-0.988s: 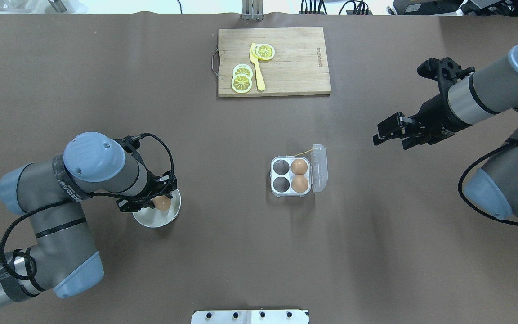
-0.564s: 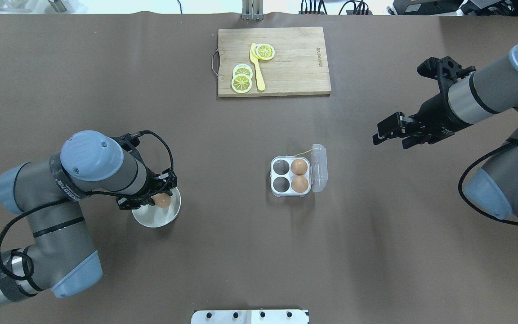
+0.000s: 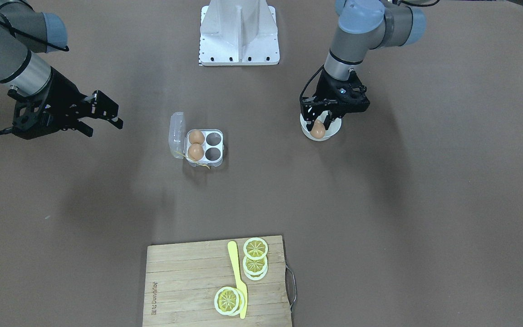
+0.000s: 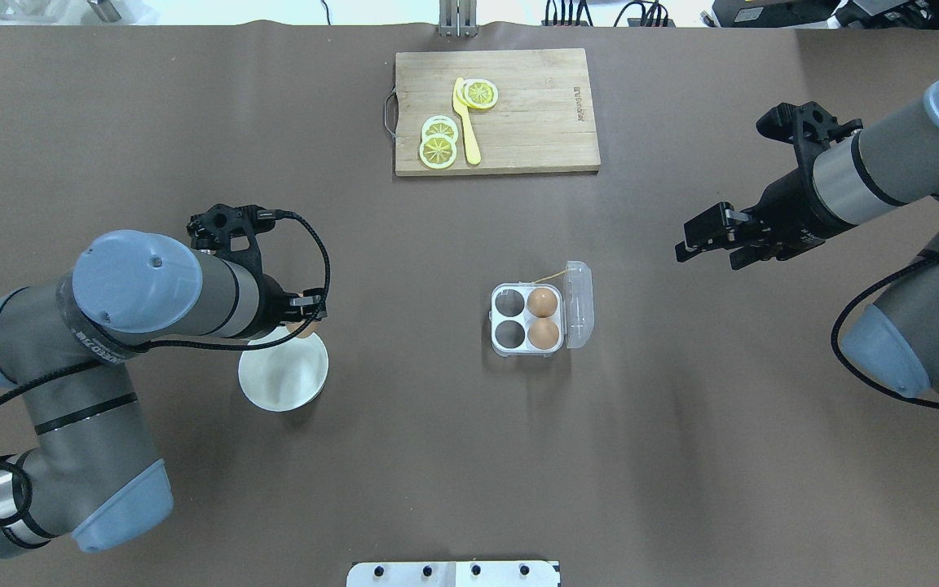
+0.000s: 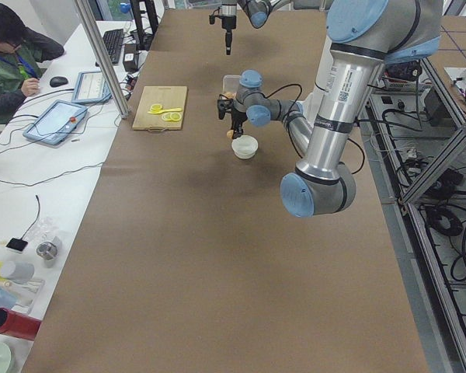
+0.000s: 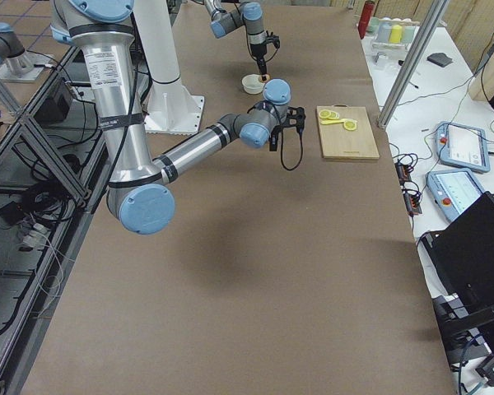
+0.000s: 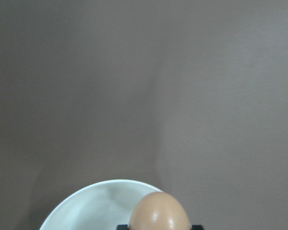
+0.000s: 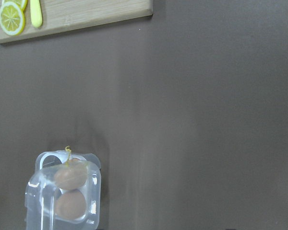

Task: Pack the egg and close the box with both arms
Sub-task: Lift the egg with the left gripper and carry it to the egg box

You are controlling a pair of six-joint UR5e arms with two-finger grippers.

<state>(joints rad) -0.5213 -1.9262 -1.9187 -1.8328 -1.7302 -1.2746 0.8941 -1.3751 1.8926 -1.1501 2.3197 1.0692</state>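
My left gripper (image 4: 305,316) is shut on a brown egg (image 4: 300,328) and holds it just above the far rim of the round white bowl (image 4: 282,381). The same egg (image 3: 318,130) shows over the bowl (image 3: 333,131) in the front view and in the left wrist view (image 7: 159,211). The clear box (image 4: 510,319) stands mid-table with its lid (image 4: 579,303) open to the right. Two eggs (image 4: 542,302) (image 4: 544,333) fill its right-hand cells and the two left-hand cells are empty. My right gripper (image 4: 706,247) is open and empty, raised right of the box.
A wooden cutting board (image 4: 535,122) with lemon slices (image 4: 438,149) and a yellow knife (image 4: 466,122) lies at the far middle. The white robot base (image 3: 239,32) stands at the near edge. The bowl is empty.
My left gripper has lifted the egg out of the bowl and moved it toward the bowl's far rim. The right arm has not moved.
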